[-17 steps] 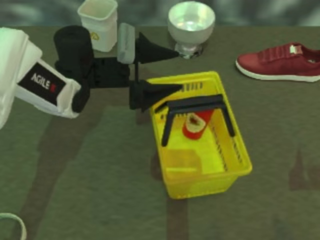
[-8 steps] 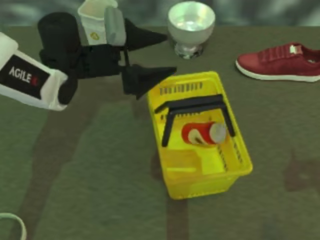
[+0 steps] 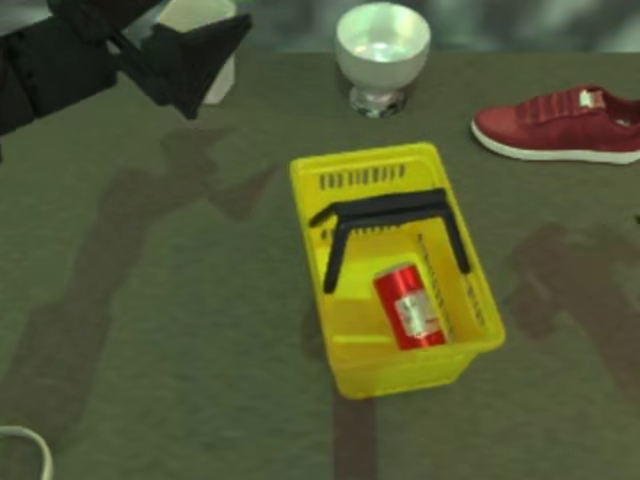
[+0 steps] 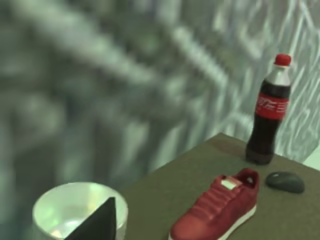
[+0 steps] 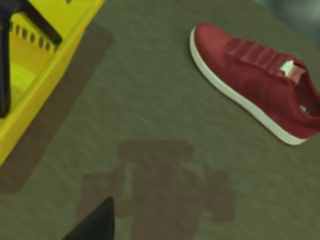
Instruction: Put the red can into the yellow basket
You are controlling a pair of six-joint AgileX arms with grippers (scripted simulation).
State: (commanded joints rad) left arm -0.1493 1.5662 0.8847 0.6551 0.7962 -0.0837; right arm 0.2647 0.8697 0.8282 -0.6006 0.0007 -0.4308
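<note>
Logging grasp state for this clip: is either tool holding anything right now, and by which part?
Nothing is held. The red can lies on its side inside the yellow basket. The left tool is open and empty, at the table's far left corner.

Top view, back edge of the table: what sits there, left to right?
Left gripper → white bin, partly hidden behind the gripper → silver bowl → red shoe. The yellow basket with the red can lies nearer, not in that row.
</note>
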